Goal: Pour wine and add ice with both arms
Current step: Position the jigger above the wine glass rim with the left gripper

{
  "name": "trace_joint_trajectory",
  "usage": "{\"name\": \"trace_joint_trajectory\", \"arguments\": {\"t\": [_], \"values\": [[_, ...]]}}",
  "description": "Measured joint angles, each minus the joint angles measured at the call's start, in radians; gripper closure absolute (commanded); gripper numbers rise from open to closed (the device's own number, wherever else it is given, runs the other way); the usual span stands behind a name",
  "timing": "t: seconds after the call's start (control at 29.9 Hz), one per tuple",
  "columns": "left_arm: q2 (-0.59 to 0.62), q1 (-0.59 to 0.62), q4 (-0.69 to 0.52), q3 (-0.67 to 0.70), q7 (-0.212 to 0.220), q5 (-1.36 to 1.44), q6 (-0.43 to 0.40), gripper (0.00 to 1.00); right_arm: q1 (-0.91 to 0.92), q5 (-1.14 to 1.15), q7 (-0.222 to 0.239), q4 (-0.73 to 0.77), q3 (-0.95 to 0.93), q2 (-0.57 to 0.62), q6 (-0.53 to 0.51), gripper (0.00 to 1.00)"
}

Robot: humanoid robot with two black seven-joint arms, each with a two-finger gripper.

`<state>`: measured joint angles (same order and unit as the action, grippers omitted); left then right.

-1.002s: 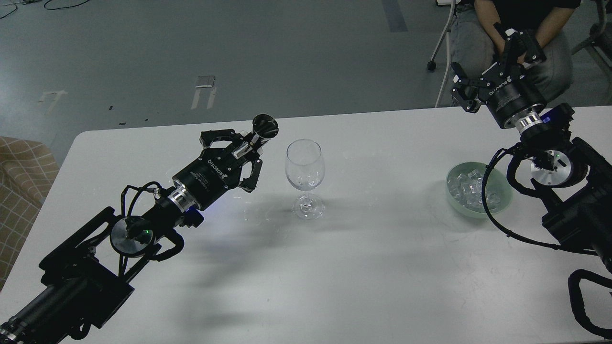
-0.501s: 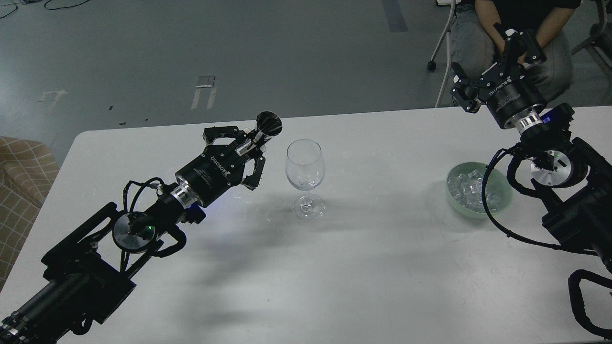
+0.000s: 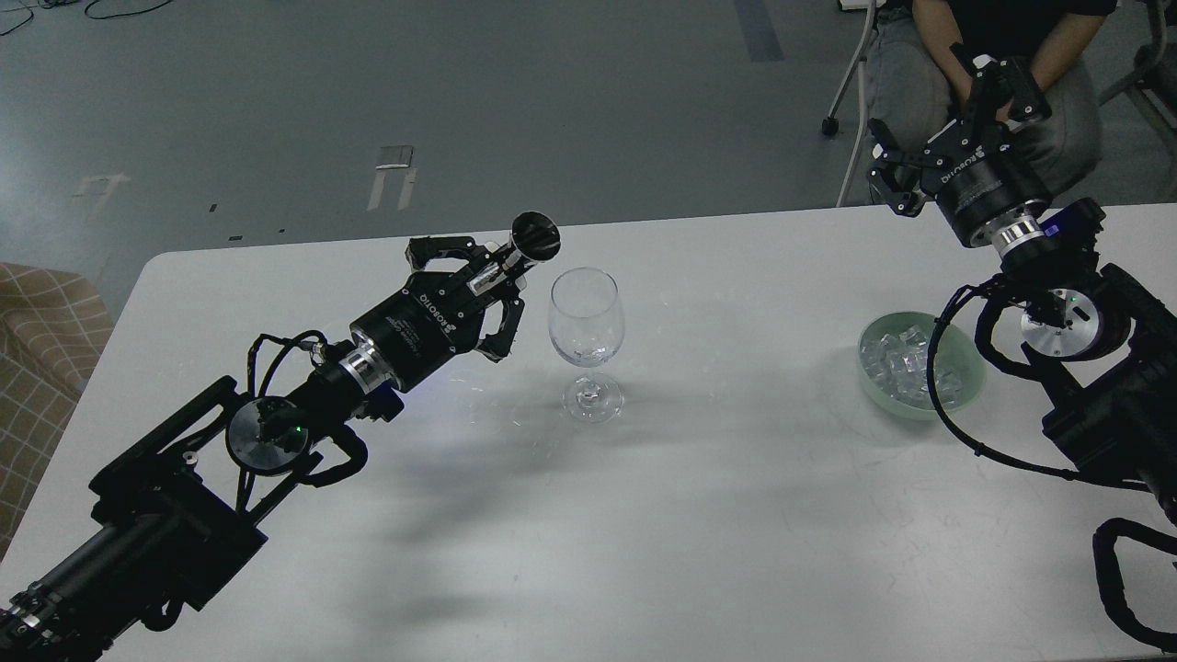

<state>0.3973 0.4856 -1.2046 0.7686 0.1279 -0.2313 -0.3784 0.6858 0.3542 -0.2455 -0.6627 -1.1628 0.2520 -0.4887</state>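
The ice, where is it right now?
In the head view, the ice sits in a pale green bowl on the table's right side, right of the wine glass.

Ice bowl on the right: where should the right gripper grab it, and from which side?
Probably the rim. The bowl is low, round and open-topped, heaped with ice, so its wall offers little to pinch. Bring the right gripper down from above at the near-right edge, one finger inside, one outside. That gripper is open and raised beyond the table.

I see white table (image 3: 736,515), pale green bowl (image 3: 965,386) of clear ice (image 3: 906,363), colourless wine glass (image 3: 587,317), black arms, tan checked cloth (image 3: 41,340), grey floor (image 3: 368,92).
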Motion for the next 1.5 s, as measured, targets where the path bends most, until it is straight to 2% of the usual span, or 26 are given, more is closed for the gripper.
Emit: {"name": "trace_joint_trajectory", "arguments": {"t": [0.67,1.5], "values": [[-0.011,0.004,0.003,0.0,-0.012,0.077,0.0,1.0,-0.001,-0.001,0.0,0.0,0.0,0.0,0.0,0.0],[-0.011,0.014,0.009,0.0,-0.054,0.186,-0.012,1.0,-0.001,-0.001,0.0,0.0,-0.001,0.0,0.0,0.0]]}}
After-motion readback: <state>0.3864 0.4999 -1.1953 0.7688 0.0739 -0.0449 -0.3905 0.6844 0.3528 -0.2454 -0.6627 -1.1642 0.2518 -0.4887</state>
